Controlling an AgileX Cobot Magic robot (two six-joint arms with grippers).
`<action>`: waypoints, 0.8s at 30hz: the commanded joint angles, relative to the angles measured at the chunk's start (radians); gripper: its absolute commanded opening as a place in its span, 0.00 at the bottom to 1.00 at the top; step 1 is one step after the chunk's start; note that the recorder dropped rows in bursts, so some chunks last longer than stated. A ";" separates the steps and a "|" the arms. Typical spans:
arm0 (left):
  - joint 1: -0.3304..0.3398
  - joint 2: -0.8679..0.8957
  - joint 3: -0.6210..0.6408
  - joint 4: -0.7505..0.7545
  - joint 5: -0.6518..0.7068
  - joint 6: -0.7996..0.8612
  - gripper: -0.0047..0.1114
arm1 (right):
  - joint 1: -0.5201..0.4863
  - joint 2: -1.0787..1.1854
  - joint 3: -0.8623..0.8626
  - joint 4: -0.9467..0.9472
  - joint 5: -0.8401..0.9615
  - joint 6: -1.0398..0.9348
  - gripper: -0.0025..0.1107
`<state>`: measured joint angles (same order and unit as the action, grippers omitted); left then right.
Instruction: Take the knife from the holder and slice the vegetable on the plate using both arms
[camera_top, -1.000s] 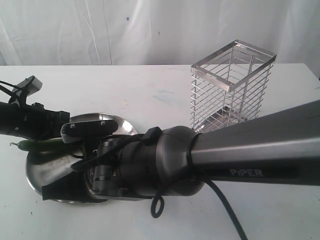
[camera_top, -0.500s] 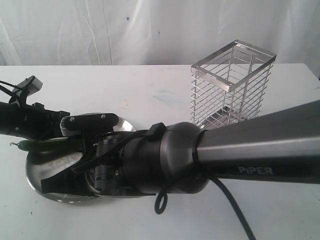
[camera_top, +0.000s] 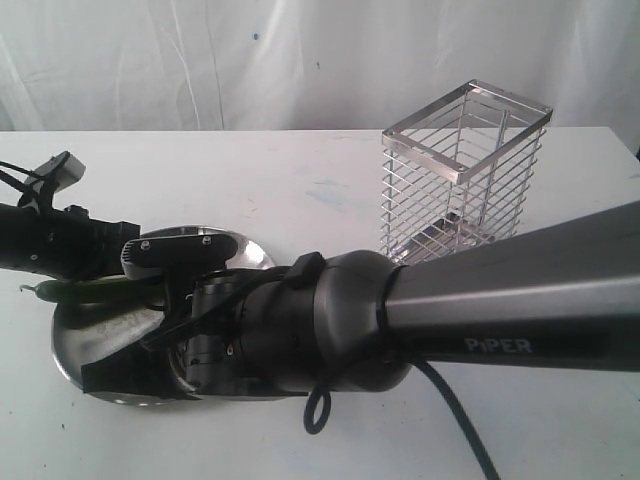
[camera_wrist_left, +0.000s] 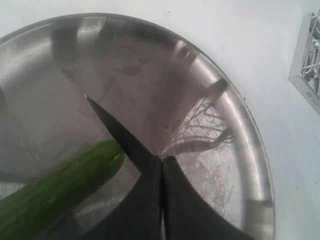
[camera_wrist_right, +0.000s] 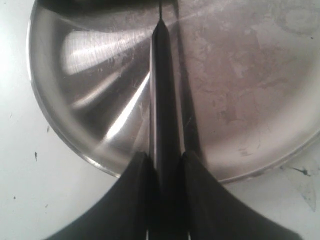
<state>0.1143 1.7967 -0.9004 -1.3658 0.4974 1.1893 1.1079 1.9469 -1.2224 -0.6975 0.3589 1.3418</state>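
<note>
The right gripper (camera_wrist_right: 165, 165) is clamped on the black handle of the slim dark-bladed knife (camera_wrist_right: 162, 90), which runs straight out ahead of its fingers over the round, scuffed stainless steel plate (camera_wrist_right: 260, 75). Held that way, the blade probably lines up with the arm's own push for a clean downward cut.

The left gripper (camera_wrist_left: 162, 200) shows its two fingers pressed together with no gap. The slender dark green vegetable (camera_wrist_left: 60, 185) lies just beside those fingers, not between them, so it seems to be steadied from the side rather than pinched.

The left wrist view alone shows the knife's blade edge meeting the vegetable's end just ahead of that gripper. The right wrist view shows the grasp on the handle and a bit of the vegetable at the top edge. The exterior view adds the tall silver wire-rack holder (camera_top: 465, 175), standing without the knife on the white tabletop (camera_top: 300, 180), well apart from both grippers.
</note>
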 joint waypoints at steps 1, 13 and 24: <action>0.001 -0.004 -0.002 -0.009 0.013 -0.001 0.04 | 0.002 -0.001 0.000 0.011 -0.016 -0.012 0.02; 0.001 -0.004 -0.002 -0.009 0.013 -0.001 0.04 | 0.002 0.030 0.003 0.100 -0.019 -0.091 0.02; 0.001 -0.004 -0.026 -0.061 -0.032 -0.020 0.09 | 0.002 0.030 0.003 0.098 -0.026 -0.093 0.02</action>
<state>0.1143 1.7967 -0.9096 -1.3834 0.4721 1.1858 1.1079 1.9801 -1.2224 -0.6037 0.3370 1.2633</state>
